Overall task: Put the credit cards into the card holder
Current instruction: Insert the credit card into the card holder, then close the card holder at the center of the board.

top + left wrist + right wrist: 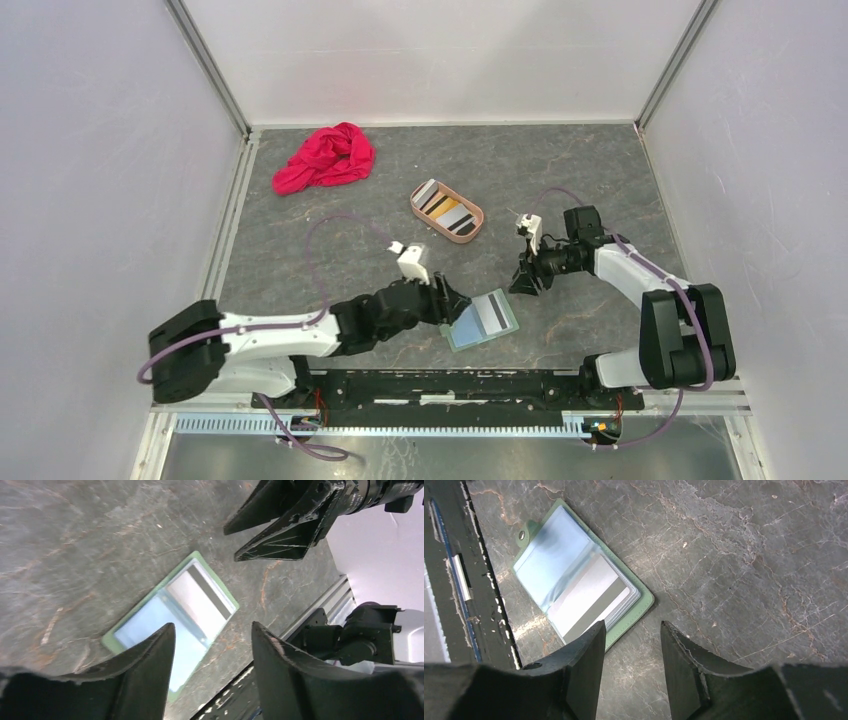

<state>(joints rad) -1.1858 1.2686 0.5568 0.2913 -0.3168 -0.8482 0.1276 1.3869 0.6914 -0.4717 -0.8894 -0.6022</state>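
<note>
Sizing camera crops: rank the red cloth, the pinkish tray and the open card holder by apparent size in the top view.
1. red cloth: clearly largest.
2-3. pinkish tray and card holder: they look about alike, so I leave them unranked.

The card holder [549, 562] showed glossy, clear plastic sleeves inside a matt green cover; the table [749, 570] wore a matt, veined, stone-like finish; the red cloth [325, 158] looked soft and crumpled.

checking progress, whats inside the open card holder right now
One grey card with a dark stripe sits inside the card holder, behind clear plastic; any cards stacked beneath it are hidden.
</note>
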